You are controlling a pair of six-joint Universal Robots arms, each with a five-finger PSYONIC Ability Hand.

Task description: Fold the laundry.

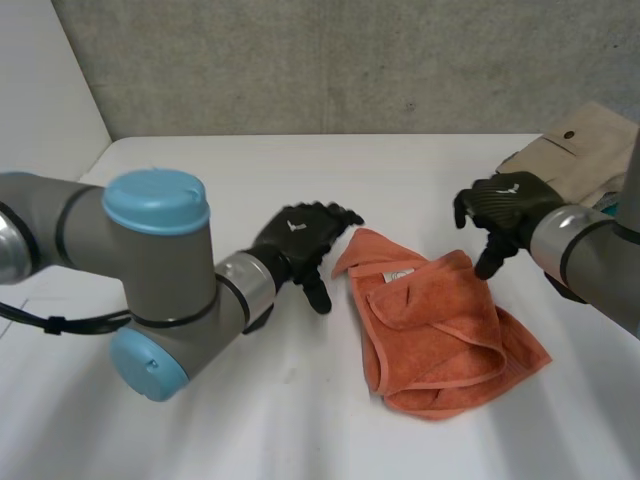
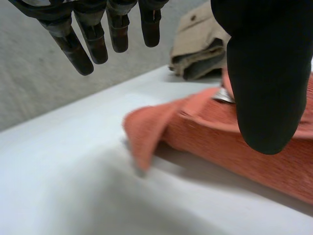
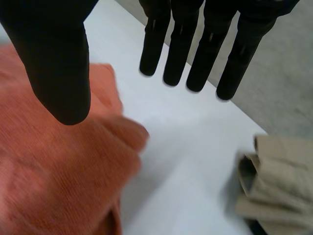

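An orange towel (image 1: 440, 330) lies crumpled and partly folded on the white table (image 1: 200, 420), a white label showing on top. My left hand (image 1: 300, 238) hovers just beside the towel's far-left corner, fingers (image 2: 93, 41) straight and spread, thumb (image 2: 266, 83) over the cloth, holding nothing. Above the towel's far right corner is my right hand (image 1: 500, 208), with fingers (image 3: 195, 54) extended and thumb (image 3: 58, 63) apart from them, clear of the orange towel (image 3: 54, 166).
A folded beige garment (image 1: 580, 150) lies at the table's far right, beside my right arm; the same beige garment (image 3: 279, 181) sits beyond my right hand's fingertips. A grey wall (image 1: 330, 60) backs the table.
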